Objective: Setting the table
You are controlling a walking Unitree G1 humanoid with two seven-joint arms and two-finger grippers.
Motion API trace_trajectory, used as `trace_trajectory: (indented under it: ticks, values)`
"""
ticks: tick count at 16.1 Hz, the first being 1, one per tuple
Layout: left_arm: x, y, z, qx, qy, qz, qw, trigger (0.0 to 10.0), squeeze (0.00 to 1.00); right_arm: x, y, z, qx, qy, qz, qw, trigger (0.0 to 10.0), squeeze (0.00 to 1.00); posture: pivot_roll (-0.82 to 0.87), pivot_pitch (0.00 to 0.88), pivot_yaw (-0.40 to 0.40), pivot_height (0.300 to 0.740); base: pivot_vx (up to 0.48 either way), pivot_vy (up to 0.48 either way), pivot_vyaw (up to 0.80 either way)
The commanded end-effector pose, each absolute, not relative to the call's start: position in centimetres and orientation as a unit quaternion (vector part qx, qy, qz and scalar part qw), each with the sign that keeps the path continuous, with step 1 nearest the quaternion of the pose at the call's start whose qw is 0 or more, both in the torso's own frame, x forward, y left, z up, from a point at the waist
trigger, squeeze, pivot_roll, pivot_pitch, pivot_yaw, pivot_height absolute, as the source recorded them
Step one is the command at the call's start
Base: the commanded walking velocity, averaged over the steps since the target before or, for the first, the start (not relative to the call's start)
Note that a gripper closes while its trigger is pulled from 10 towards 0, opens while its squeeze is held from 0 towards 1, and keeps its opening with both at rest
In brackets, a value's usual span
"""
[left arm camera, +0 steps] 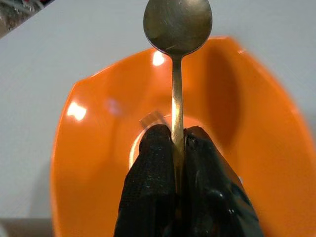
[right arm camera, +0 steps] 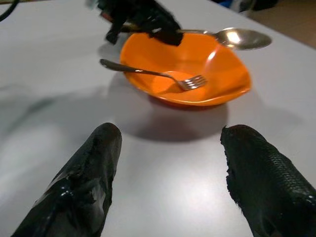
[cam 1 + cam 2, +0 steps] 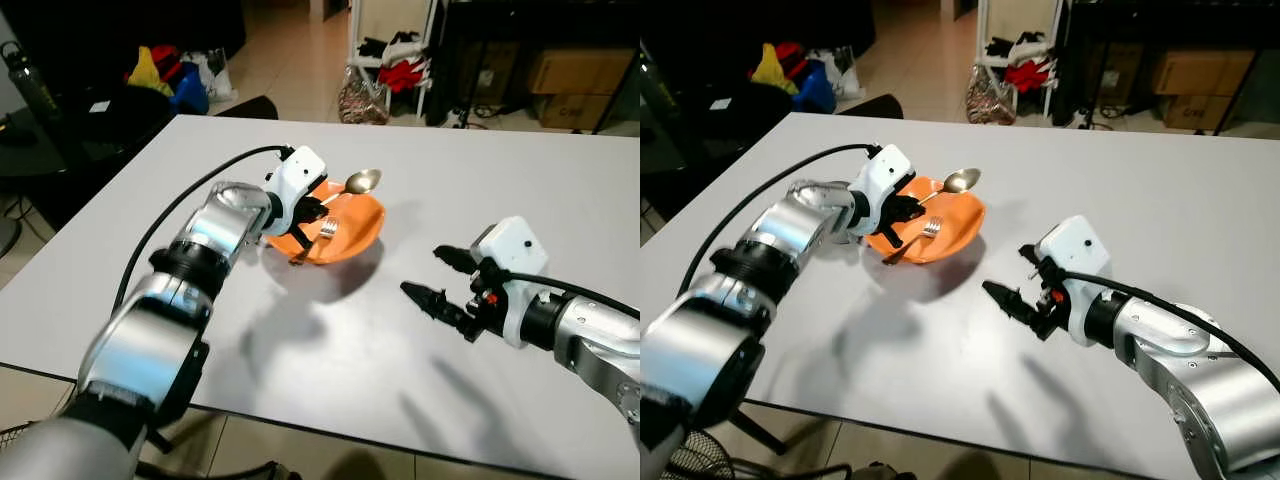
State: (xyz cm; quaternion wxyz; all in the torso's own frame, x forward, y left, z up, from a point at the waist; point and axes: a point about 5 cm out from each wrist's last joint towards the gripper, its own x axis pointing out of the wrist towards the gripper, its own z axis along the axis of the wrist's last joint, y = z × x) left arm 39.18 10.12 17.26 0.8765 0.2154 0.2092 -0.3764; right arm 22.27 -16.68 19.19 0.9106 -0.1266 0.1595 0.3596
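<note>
An orange bowl (image 3: 350, 238) sits in the middle of the white table (image 3: 300, 350). A silver fork (image 2: 153, 74) leans inside it, tines down and handle over the near rim. My left gripper (image 3: 312, 208) hovers above the bowl's left side, shut on the handle of a metal spoon (image 3: 361, 181), whose head pokes out past the far rim (image 1: 177, 24). My right gripper (image 3: 440, 275) hovers over the table to the right of the bowl, open, with nothing between its fingers (image 2: 89, 182).
A chair back (image 3: 250, 106) stands at the table's far edge. Beyond it are bags (image 3: 170, 75), a shelf with clothes (image 3: 395, 50) and cardboard boxes (image 3: 580, 85) on the tiled floor. A dark desk (image 3: 60, 130) lies to the left.
</note>
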Motion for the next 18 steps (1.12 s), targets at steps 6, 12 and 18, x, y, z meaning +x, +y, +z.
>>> trace_trajectory:
  ticks: [6, 12, 18]
  values:
    - [39.6, 11.8, 16.6, 0.24, 0.257, -0.334, 0.874, 10.0, 0.0, 21.4, -15.9, 19.0, -0.136, 0.178, 0.401, 0.888, 10.0, 0.0, 0.02, 0.0, 0.107, 0.74, 0.0, 0.0, 0.0]
    - [39.9, 11.6, 16.5, 0.223, 0.259, -0.31, 0.887, 10.0, 0.16, 21.1, -15.5, 18.8, -0.129, 0.18, 0.404, 0.887, 10.0, 0.0, 0.01, 0.0, 0.115, 0.74, 0.0, 0.0, 0.0]
    - [39.8, 11.2, 15.9, 0.201, 0.267, -0.302, 0.893, 10.0, 0.25, 20.9, -15.4, 18.7, -0.126, 0.184, 0.403, 0.888, 10.0, 0.0, 0.01, 0.0, 0.118, 0.74, 0.0, 0.0, 0.0]
